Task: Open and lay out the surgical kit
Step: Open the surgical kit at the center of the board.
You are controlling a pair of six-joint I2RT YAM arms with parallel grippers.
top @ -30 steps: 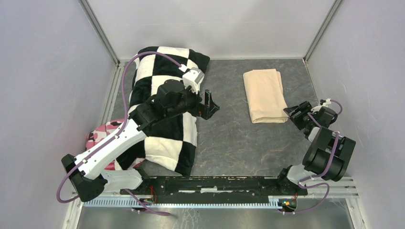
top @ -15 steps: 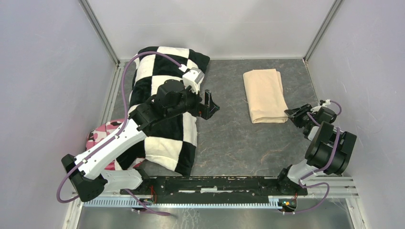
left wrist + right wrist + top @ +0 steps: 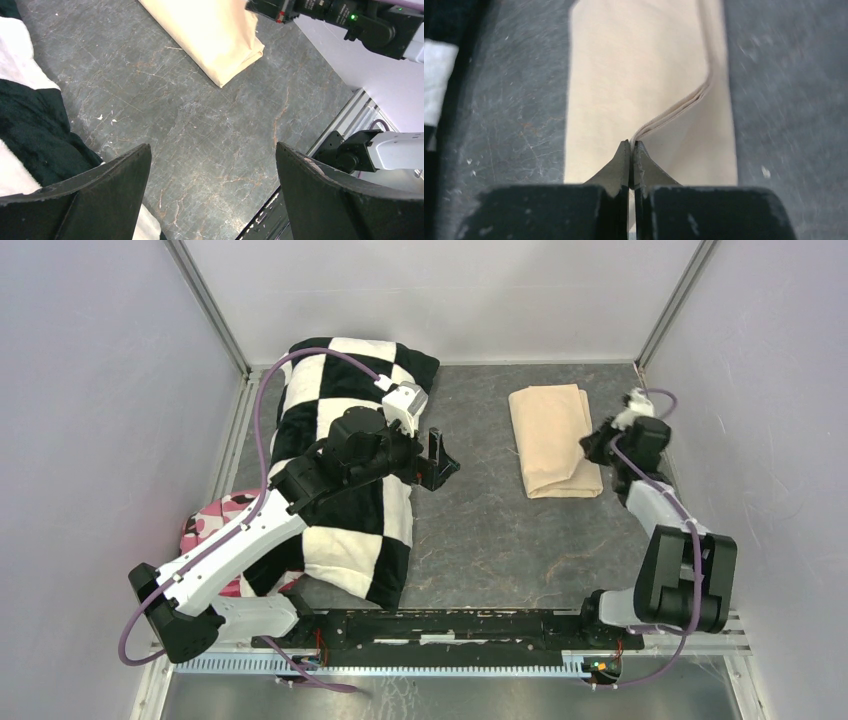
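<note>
- The beige cloth wrap point(image 3: 548, 435) lies folded into a long rectangle on the worktop point(image 3: 480, 530), directly under and ahead of the right pincer point(image 3: 590, 450).
- None of the wrap's contents show; only cloth is visible.
- In the right wrist view the wrap point(image 3: 634, 75) fills the ground beyond the right pincer point(image 3: 631, 145), and a layered edge of cloth curves up from the far right and ends right at the fingertips point(image 3: 621, 155).
- The right pincer is clenched, its two tips pressed together on that edge of the wrap at the wrap's right-hand side.
- The left pincer point(image 3: 440, 455) is released, with its jaws spread wide, and it grasps nothing.
- It hangs above bare worktop, well apart from the wrap, which lies ahead of it in the left wrist view point(image 3: 210, 35).
- The left pincer point(image 3: 212, 147) frames grey worktop between its two fingers point(image 3: 115, 185).
- A black-and-white checkered pillow point(image 3: 385, 530) lies just behind and beneath the left pincer and under that arm.
- A pink camouflage cloth point(image 3: 205, 520) peeks out beyond the pillow, on the side far from both pincers.
</note>
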